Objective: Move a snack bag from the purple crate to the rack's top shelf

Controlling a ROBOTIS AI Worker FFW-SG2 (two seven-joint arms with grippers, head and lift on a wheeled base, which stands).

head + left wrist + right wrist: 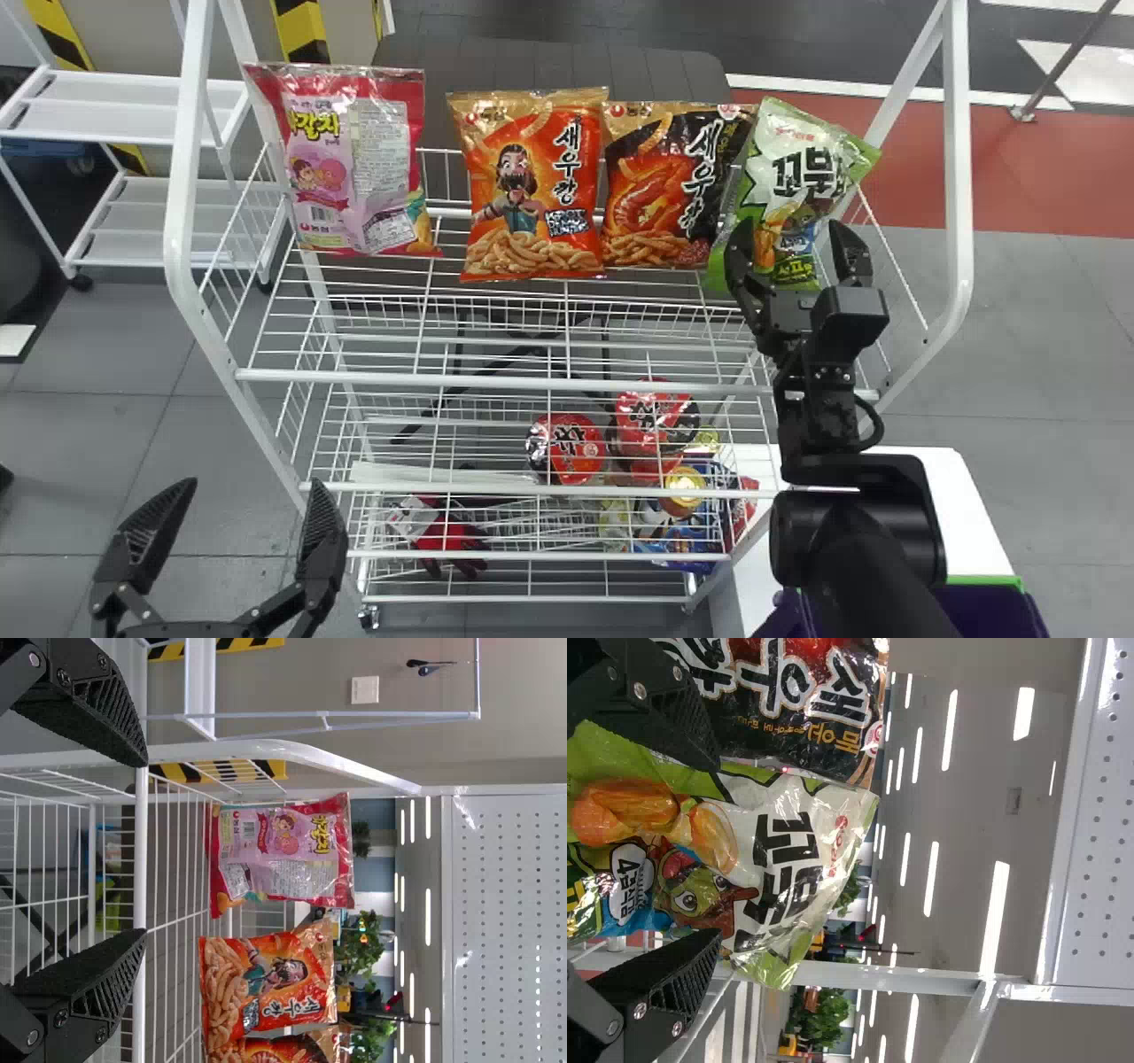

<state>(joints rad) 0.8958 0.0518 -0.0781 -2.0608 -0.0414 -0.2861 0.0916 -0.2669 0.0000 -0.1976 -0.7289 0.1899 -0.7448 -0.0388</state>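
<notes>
The green and white glossy plastic snack bag [802, 168] is on the top shelf [496, 381] of the white wire rack [959, 177], at the rack's right end. It leans a little, its printed face turned outward, presumably so it reads as the last in the row. The right gripper [791, 232] is at its lower part, a sensible spot for setting a soft bag on its base. Its jaws stand well apart, one finger towards each side of the bag, with no pinch visible; I cannot tell whether either touches the film. The bag looks released, so backing straight out seems next (a snagged edge could tip it).

Just beside it, towards the rack's middle, is a black and orange bag [664, 190]; then an orange bag [532, 190] and, at the rack's left end, a pink and red bag [354, 168].

The left gripper [254, 485] waits before the rack's left side, its jaws wide and holding nothing. The purple crate [992, 610] is near the rack's right side.
</notes>
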